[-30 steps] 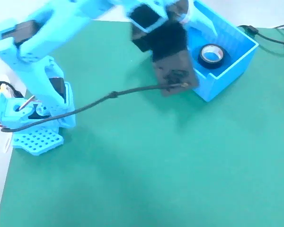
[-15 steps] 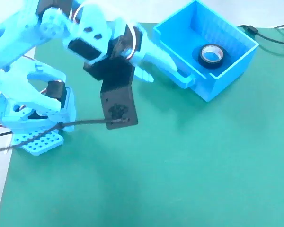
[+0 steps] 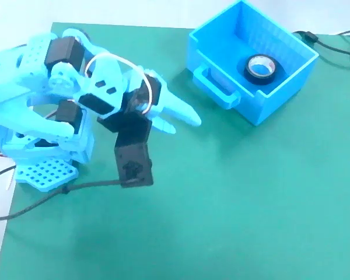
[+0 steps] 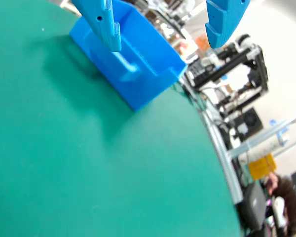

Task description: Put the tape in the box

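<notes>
One box (image 3: 221, 58) — bright blue plastic, rectangular, ribbed inside, a loop handle on its near wall — holds the single tape (image 3: 260, 67), a black roll with a pale core lying flat on its floor. My gripper (image 3: 181, 121) is spread wide and empty over the green mat (image 3: 233, 204); it has pulled back further from the box since half a second ago.

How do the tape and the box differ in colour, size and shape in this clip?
The tape is black with a pale inner ring; the box is bright blue. The tape is a small round roll, while the box is a far larger rectangular bin with ribbed walls and a side handle. The tape lies inside the box, which stands on the green mat. Neither is touched by the open end effector.
</notes>
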Tool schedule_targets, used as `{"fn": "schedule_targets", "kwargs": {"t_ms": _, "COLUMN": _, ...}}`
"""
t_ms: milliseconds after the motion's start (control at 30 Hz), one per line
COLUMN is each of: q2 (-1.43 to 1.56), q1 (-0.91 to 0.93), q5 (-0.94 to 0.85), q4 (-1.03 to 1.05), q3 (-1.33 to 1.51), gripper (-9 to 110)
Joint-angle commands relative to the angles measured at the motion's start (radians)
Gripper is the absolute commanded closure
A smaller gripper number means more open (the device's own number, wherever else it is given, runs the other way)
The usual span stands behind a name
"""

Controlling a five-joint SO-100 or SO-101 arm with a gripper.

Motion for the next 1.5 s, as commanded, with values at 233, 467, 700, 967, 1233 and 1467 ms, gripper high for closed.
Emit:
{"fn": "schedule_targets", "kwargs": {"t_ms": 233, "q2": 0.176, "q1": 0.067, "q5": 0.014, "q4": -0.044, "q3": 0.209, "gripper": 78}}
{"fn": "schedule_targets", "kwargs": {"t_ms": 467, "q2": 0.284, "q1": 0.069, "q5": 0.012, "q4": -0.037, "q3": 0.316, "gripper": 80}}
{"fn": "schedule_targets", "kwargs": {"t_ms": 700, "q2": 0.31, "q1": 0.063, "q5": 0.012, "q4": -0.048, "q3": 0.371, "gripper": 83}}
{"fn": "schedule_targets", "kwargs": {"t_ms": 967, "q2": 0.31, "q1": 0.058, "q5": 0.014, "q4": -0.086, "q3": 0.414, "gripper": 85}}
{"fn": "schedule_targets", "kwargs": {"t_ms": 1233, "q2": 0.31, "q1": 0.035, "q5": 0.012, "q4": -0.115, "q3": 0.457, "gripper": 87}}
{"fn": "schedule_targets", "kwargs": {"t_ms": 1467, "q2": 0.31, "q1": 0.032, "q5": 0.009, "q4": -0.124, "q3": 0.468, "gripper": 94}}
